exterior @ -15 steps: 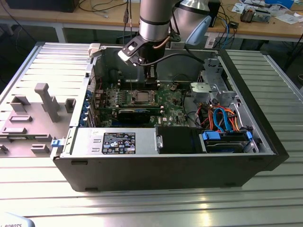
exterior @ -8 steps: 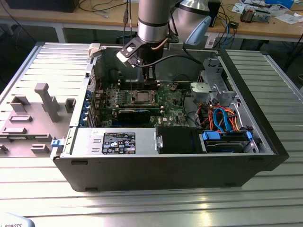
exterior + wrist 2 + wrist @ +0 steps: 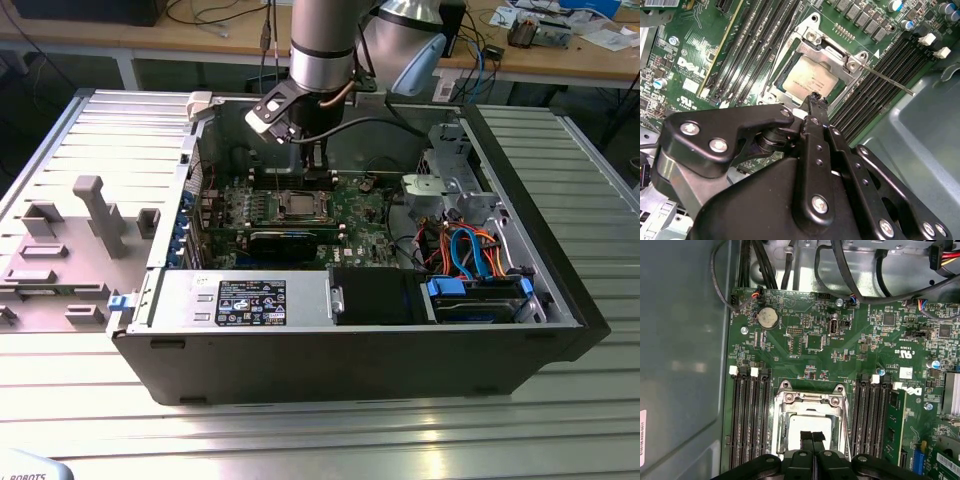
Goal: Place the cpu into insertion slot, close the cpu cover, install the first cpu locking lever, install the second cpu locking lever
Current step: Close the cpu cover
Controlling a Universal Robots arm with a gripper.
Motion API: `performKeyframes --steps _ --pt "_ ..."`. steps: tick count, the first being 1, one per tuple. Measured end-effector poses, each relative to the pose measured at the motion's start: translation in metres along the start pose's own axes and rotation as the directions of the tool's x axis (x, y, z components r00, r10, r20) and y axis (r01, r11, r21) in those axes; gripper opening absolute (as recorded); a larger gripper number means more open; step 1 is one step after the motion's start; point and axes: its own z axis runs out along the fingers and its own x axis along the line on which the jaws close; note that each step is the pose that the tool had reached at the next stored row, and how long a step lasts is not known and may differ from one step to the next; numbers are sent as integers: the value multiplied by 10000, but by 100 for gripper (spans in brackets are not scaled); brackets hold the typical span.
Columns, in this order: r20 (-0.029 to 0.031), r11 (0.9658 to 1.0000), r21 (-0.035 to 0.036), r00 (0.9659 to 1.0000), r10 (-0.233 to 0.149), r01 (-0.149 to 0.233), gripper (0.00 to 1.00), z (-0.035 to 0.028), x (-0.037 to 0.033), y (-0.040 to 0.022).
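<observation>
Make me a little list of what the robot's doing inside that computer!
place: open computer case
chip: silver square in the middle of the green board
cover: metal frame lying around the chip
lever: thin rod poking out over the memory slots
gripper: shut, tips close above the chip

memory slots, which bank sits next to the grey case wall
The bank on the coin battery's side of the cpu cover, bordering the wall; the other bank lies beyond the cover.
</observation>
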Motion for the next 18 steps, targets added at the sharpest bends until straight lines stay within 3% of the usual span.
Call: performKeyframes --steps 18 --pt "-1 10000 0 10000 0 0 11 28 1 -13"
